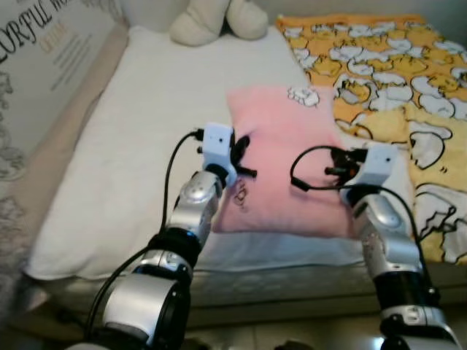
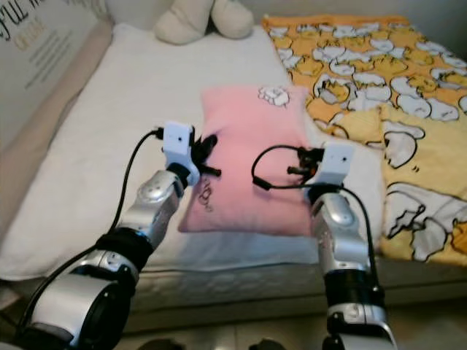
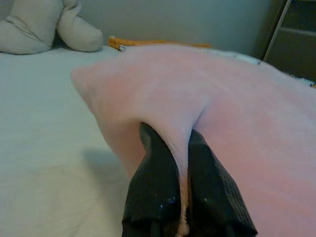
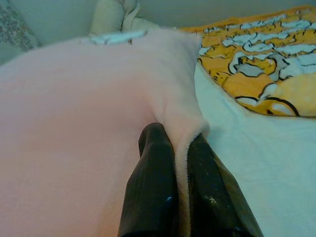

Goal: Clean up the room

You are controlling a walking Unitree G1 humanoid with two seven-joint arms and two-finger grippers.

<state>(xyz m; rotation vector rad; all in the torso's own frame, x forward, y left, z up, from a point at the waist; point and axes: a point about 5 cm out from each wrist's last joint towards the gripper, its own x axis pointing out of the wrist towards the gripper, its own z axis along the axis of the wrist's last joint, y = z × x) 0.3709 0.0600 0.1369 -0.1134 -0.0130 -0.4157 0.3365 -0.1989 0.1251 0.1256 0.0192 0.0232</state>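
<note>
Both arms reach forward, left gripper (image 3: 180, 140) and right gripper (image 4: 178, 140) pinched closed on fabric.

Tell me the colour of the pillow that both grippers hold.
The pillow is pink; the left eye view shows it best.

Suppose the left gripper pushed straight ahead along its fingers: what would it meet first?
The pink pillow itself: the left gripper is already shut on a fold at its edge, so it would probably just press deeper into the pillow.

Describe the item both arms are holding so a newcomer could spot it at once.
On the bed's white sheet, just left of the orange duck-print blanket, lies a pink pillow. The left tool and right tool each pinch one side edge. It is the one plain pink thing there.
</note>
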